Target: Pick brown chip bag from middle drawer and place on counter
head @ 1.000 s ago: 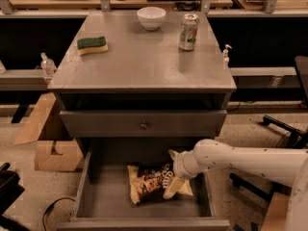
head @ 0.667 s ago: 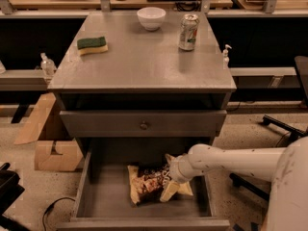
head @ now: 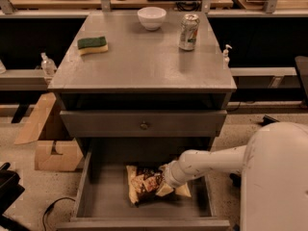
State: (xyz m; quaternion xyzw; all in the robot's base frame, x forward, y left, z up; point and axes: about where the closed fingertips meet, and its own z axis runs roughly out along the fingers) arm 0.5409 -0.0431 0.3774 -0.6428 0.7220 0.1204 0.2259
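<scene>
The brown chip bag [head: 142, 184] lies on the floor of the open middle drawer [head: 103, 202], right of its middle. My white arm reaches in from the right. My gripper [head: 166, 182] is down in the drawer at the bag's middle, touching or right over it, and it hides part of the bag. The counter [head: 139, 61] is the gray cabinet top above, well clear of the gripper.
On the counter stand a green-and-yellow sponge [head: 92, 44] at the left, a white bowl [head: 151, 17] at the back and a soda can [head: 188, 32] at the right. A closed drawer front with a knob [head: 144, 125] overhangs the open drawer. Cardboard boxes [head: 53, 153] sit on the floor at the left.
My arm has reached further down, bringing the gripper lower over the bag. The bag lies where it did.
</scene>
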